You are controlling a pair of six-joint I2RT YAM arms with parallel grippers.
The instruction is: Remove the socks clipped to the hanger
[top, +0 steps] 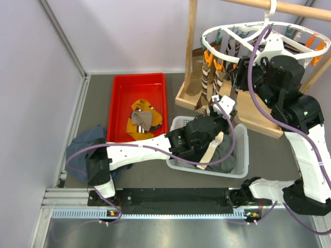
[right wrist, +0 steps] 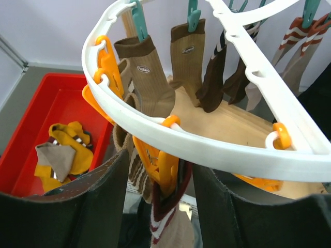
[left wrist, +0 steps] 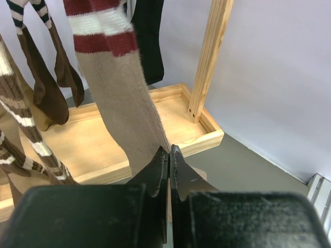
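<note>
Black jaws of the left gripper (left wrist: 169,155) are pressed together on the lower end of a tan sock (left wrist: 119,103) with red and white bands. It hangs from the hanger (right wrist: 207,147), at one o'clock in the top view. Right gripper (right wrist: 160,178) stands half wide astride an orange clip (right wrist: 158,155) on the rim, not touching it. My judgement of the risk: pulling down before that clip opens would tilt the hanger or stretch the sock, and neighbouring socks (right wrist: 150,77) could snag. Wooden post (left wrist: 209,62) crowds eleven o'clock; open room lies toward the red tray (top: 116,103) at nine o'clock.
</note>
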